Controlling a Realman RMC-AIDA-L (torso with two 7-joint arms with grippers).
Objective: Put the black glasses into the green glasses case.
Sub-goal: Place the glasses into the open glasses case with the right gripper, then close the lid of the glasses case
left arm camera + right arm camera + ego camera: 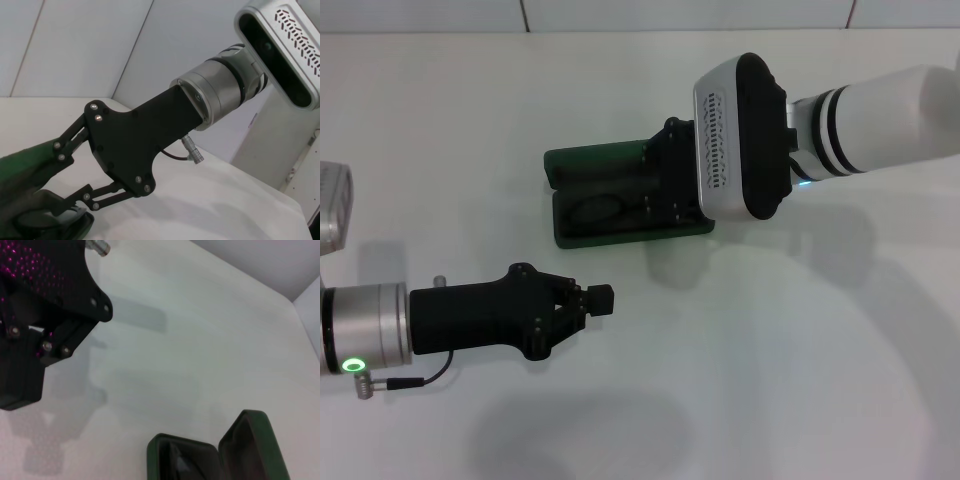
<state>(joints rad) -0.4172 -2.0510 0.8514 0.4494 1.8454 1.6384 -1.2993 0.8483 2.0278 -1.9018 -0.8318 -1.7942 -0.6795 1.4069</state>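
Observation:
The green glasses case (pixel 578 163) lies open at the table's middle, lid toward the far side. The black glasses (pixel 602 212) rest inside its near half, with one roundish lens showing. My right gripper (pixel 646 182) hangs over the case's right part, its fingers spread across the case; the frame's right half is hidden under it. In the left wrist view the right gripper (pixel 52 175) reaches into the case (pixel 27 160) with its linkages wide apart. My left gripper (pixel 601 298) is shut on nothing, low over the table in front of the case. The right wrist view shows the case (pixel 255 440) and the left gripper (pixel 20 385).
White tabletop (pixel 800 380) all round the case. My left arm's grey wrist camera (pixel 332 205) shows at the far left. The back wall's tiles (pixel 670 12) run along the table's far edge.

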